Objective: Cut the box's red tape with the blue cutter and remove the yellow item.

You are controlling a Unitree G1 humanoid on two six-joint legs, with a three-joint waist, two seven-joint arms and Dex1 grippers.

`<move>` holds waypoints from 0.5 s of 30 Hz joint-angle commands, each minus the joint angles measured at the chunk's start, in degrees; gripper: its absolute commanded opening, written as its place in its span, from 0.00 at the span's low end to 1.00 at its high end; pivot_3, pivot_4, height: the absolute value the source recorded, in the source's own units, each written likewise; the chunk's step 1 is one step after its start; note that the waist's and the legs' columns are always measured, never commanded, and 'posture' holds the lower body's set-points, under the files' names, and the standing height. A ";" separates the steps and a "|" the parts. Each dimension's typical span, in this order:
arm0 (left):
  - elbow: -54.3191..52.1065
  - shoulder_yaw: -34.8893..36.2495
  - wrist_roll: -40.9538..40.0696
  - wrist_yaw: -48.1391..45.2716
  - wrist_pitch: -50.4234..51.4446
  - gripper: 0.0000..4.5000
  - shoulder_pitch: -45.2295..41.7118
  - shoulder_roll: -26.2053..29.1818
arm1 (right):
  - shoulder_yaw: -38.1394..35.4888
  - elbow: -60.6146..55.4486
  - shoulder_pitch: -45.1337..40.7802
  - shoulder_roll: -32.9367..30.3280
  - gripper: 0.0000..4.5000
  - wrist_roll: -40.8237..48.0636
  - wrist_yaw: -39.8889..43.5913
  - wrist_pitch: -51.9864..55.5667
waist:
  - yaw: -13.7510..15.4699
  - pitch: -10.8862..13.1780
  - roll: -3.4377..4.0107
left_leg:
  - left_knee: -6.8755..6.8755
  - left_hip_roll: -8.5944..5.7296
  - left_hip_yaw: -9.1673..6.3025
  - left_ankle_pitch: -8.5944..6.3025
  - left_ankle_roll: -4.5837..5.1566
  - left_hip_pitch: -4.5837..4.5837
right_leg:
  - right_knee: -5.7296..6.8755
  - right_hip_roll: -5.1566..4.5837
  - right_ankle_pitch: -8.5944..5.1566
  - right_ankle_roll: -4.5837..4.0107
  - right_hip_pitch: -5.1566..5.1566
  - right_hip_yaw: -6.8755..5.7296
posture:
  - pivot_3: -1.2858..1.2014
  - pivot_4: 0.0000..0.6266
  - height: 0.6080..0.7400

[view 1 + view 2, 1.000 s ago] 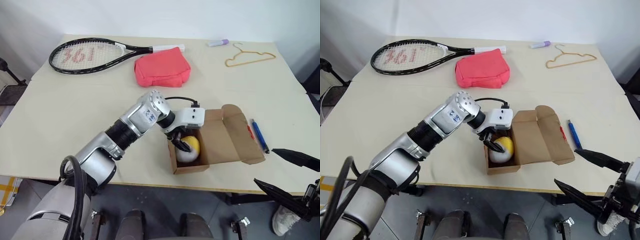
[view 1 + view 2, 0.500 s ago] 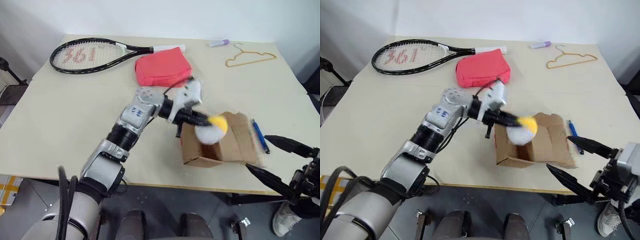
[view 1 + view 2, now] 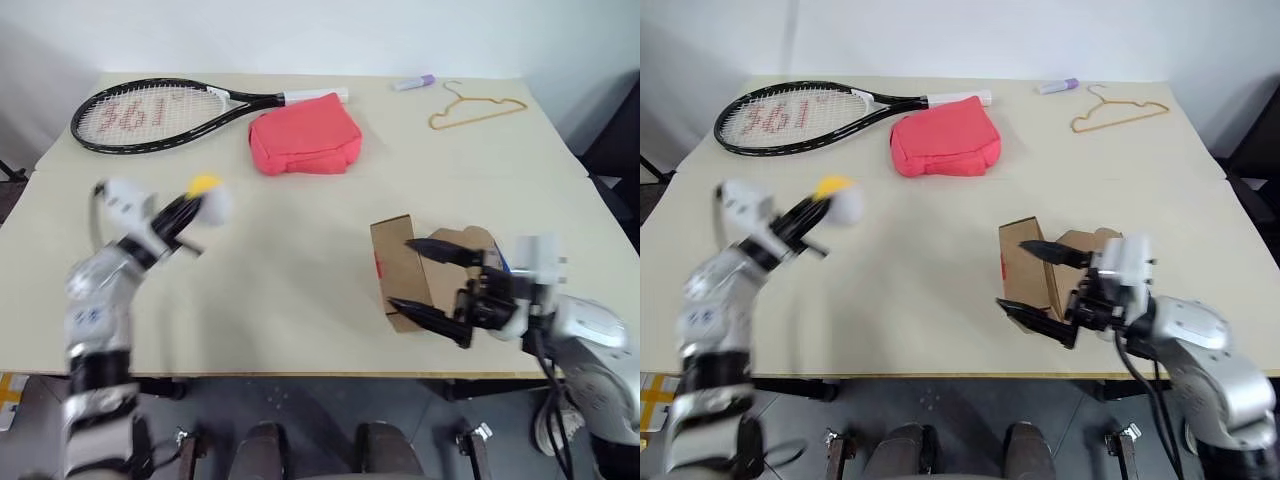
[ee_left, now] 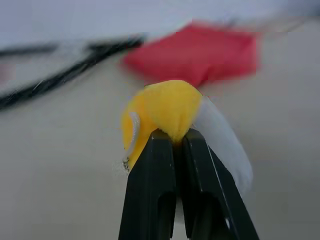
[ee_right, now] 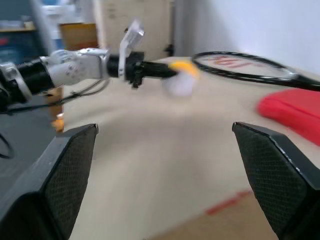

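Beige table (image 3: 280, 250), racket (image 3: 150, 110), pouch (image 3: 303, 147), box (image 3: 400, 268)

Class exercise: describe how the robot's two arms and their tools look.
Both arms have silver-grey metal shells. The left tool and right tool each carry two slim black fingers on a white housing. The right one's pads are mesh-textured. Black cables run along the right forearm.

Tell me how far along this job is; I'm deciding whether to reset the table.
Nearly done, it seems. The box stands open and the yellow item is out. The left gripper is shut on the yellow item, holding it well clear of the box, above the table. The right gripper, open, straddles the box. Left: carrying the yellow item.
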 commanded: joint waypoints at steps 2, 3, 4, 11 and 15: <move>-4.81 -1.21 -2.62 -4.30 1.51 0.32 1.94 2.82 | -0.48 1.21 -1.25 0.11 1.00 -1.09 2.47 -3.44 | 1.94 -0.01 -0.01 | 0.18 -0.04 -0.09 -0.01 0.02 -0.02 | -0.02 -0.01 0.03 0.05 0.14 0.03 | 0.52 0.24 1.00; -4.65 -1.73 -3.06 -5.36 2.12 0.39 2.12 3.22 | -0.46 1.80 -1.56 -0.02 1.00 -1.23 2.84 -3.54 | 2.15 -0.02 -0.02 | 0.25 -0.06 -0.07 -0.02 0.03 -0.01 | -0.05 -0.01 0.03 0.05 0.18 0.05 | 0.52 0.24 1.00; -4.56 -2.27 -3.09 -6.18 2.38 0.46 2.24 3.76 | -0.50 2.28 -1.78 -0.21 1.00 -1.46 3.24 -3.82 | 2.22 -0.02 -0.02 | 0.26 -0.06 -0.04 -0.02 0.03 0.00 | -0.07 0.00 0.04 0.05 0.20 0.06 | 0.52 0.24 1.00; -9.20 1.13 -5.33 -9.04 0.18 0.94 6.77 7.62 | -4.32 4.21 -2.38 -2.51 1.00 0.86 4.85 -2.57 | 0.60 -0.02 -0.02 | -0.03 -0.02 0.10 0.00 0.00 0.02 | 0.01 0.03 0.05 0.02 -0.03 0.12 | 0.52 0.24 1.00; -16.10 8.80 -10.56 -15.42 7.21 0.94 19.35 12.86 | -9.28 4.57 -0.34 -7.41 1.00 1.57 8.03 -2.13 | -0.84 -0.01 0.00 | -0.22 0.03 0.17 0.00 -0.02 0.10 | 0.00 0.03 0.05 0.02 -0.08 0.11 | 0.52 0.24 1.00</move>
